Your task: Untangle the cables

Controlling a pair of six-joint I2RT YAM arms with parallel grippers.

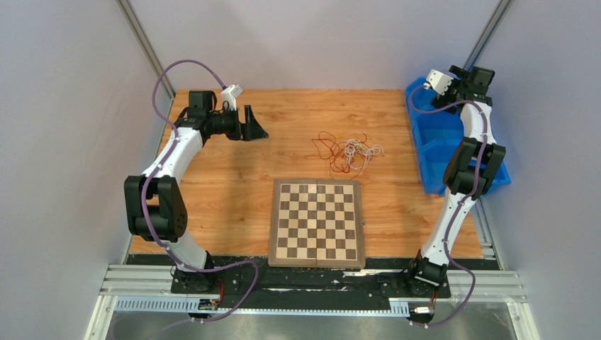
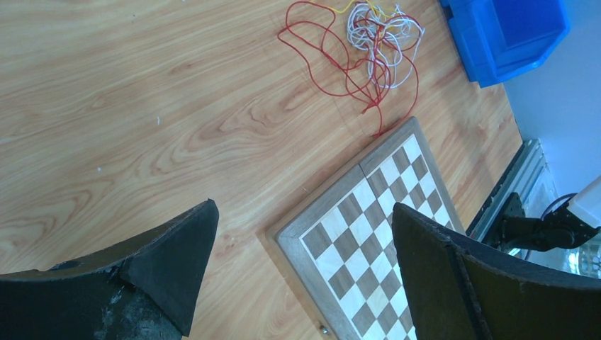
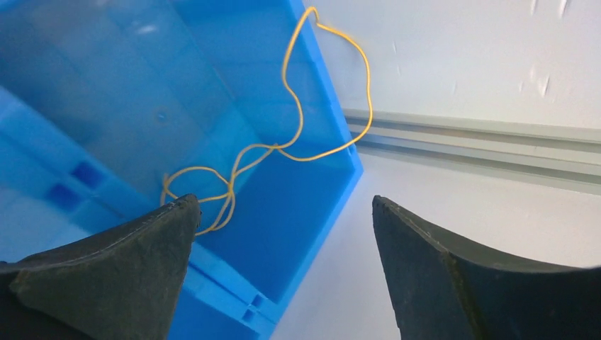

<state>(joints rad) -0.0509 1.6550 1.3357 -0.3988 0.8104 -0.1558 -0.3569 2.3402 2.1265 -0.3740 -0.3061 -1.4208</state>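
Left fingers (image 2: 170, 262) spread wide, nothing between them; tangle of red and white cables (image 2: 375, 42) lies on the surface (image 2: 142, 106) well ahead of them, just beside the far edge of the chessboard (image 2: 368, 234). Right fingers (image 3: 106, 283) also wide, over the blue bin (image 3: 106, 85); one yellow cable (image 3: 284, 67) lies loose in the bin just beyond their tips, its loop reaching the rim, not gripped

Chessboard (image 1: 317, 222) lies flat at the near edge of the wooden table (image 1: 227, 191); a blue bin (image 1: 443, 152) sits along its right side.
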